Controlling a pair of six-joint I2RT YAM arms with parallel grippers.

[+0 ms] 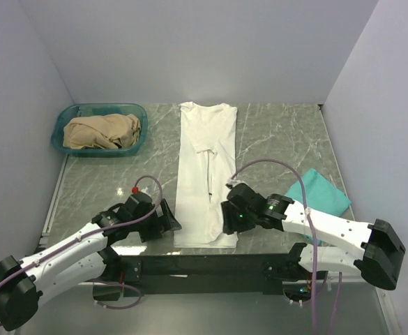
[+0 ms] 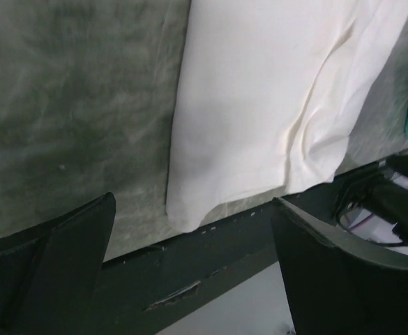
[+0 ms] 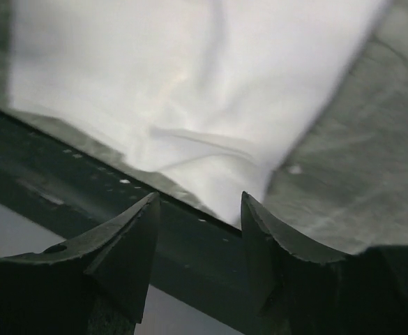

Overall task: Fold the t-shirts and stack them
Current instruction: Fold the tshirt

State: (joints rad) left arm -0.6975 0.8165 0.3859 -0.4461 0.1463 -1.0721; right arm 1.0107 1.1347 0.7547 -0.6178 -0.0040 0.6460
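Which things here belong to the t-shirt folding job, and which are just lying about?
Job in hand:
white t-shirt, laid out as a long strip mid-table
teal t-shirt, folded at the right

Lying about:
teal basket at far left
tan cloth bundled in it

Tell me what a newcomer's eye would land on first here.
The white t-shirt stands out first, lying folded as a long strip down the middle, with the left pincer and right pincer open at its near corners. Next come the teal basket holding beige cloth at far left, and the folded teal-green t-shirt on the right.
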